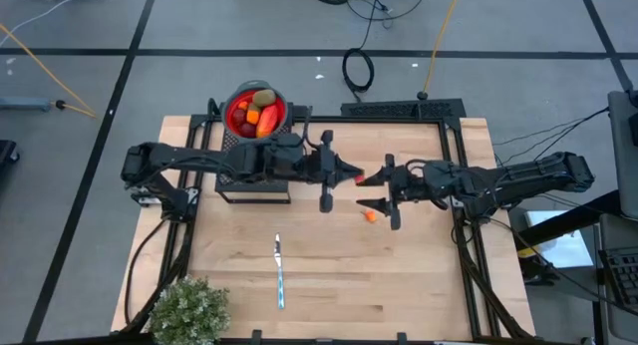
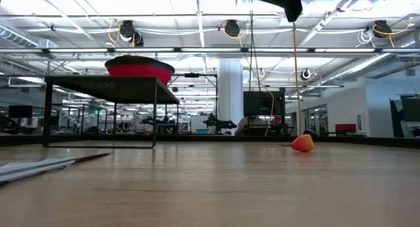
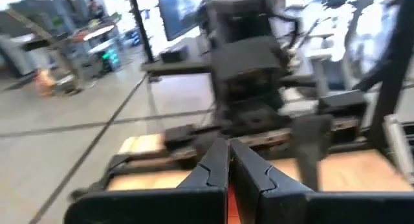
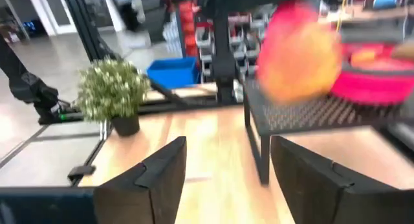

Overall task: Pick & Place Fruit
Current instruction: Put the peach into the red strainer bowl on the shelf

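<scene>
A red bowl holding several fruit pieces stands on a black mesh stand at the table's far left. My left gripper hovers above the table's middle, shut on a red-orange fruit. My right gripper faces it from the right, open, its fingers short of the fruit and touching nothing. A small orange piece lies on the table beneath the right gripper; the low view shows this orange piece resting on the wood. My left gripper pinches the red-orange fruit between its two fingers, coming level from the table's left. Only a red sliver of the fruit shows between them in its own wrist view. The fruit is lifted clear of the table.
A slim knife lies on the table's near middle. A bushy green plant stands at the near left corner. Black frame rails run along the table's sides. Bare wood shows between the knife and the grippers.
</scene>
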Tool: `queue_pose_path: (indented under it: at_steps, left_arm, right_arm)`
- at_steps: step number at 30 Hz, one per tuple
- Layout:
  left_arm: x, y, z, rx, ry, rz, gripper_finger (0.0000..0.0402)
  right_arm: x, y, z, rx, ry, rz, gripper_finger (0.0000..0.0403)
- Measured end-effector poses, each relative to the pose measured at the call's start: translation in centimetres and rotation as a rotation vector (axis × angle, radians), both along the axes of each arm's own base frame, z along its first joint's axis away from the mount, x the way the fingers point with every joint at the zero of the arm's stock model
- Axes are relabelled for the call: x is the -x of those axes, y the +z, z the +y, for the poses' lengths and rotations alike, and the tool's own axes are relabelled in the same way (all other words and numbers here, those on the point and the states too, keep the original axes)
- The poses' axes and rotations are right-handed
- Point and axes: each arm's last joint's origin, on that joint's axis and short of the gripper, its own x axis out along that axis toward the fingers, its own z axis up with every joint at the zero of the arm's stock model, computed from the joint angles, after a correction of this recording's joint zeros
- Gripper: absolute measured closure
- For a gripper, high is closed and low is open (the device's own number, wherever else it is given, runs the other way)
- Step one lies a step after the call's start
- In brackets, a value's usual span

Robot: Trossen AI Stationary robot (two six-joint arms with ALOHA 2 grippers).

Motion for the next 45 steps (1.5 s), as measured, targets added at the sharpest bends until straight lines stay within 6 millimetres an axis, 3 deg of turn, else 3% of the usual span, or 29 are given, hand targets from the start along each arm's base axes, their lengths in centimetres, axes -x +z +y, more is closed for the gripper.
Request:
queue_pose_path:
  at_steps: [5, 13, 20, 28, 36, 45]
  left_arm:
    - [2.0, 1.5, 1.4, -0.01, 0.115, 0.024, 0.0402]
    - [6.2, 2.9, 3.5, -0.032, 0.415, 0.154, 0.0402]
    - [9.0, 3.4, 5.1, -0.025, 0.561, 0.247, 0.0402]
    - [11.0, 2.7, 8.3, 0.066, 0.642, 0.349, 0.0402]
    - [12.9, 2.2, 11.3, 0.139, 0.71, 0.424, 0.0402]
    - [15.3, 1.1, 14.2, 0.218, 0.845, 0.547, 0.0402]
  right_arm:
    - [0.2, -0.9, 0.0, -0.044, -0.009, 0.094, 0.0189]
    - [0.3, -1.3, 0.0, -0.04, -0.007, 0.14, 0.0229]
    - [0.4, -1.7, 0.0, 0.009, 0.003, 0.184, 0.0295]
    - [1.1, -1.4, 0.1, 0.08, 0.08, 0.175, 0.0393]
    - [3.2, -0.3, -0.3, 0.058, 0.174, 0.15, 0.0401]
    - [6.1, -2.0, -0.5, -0.017, 0.154, 0.11, 0.0402]
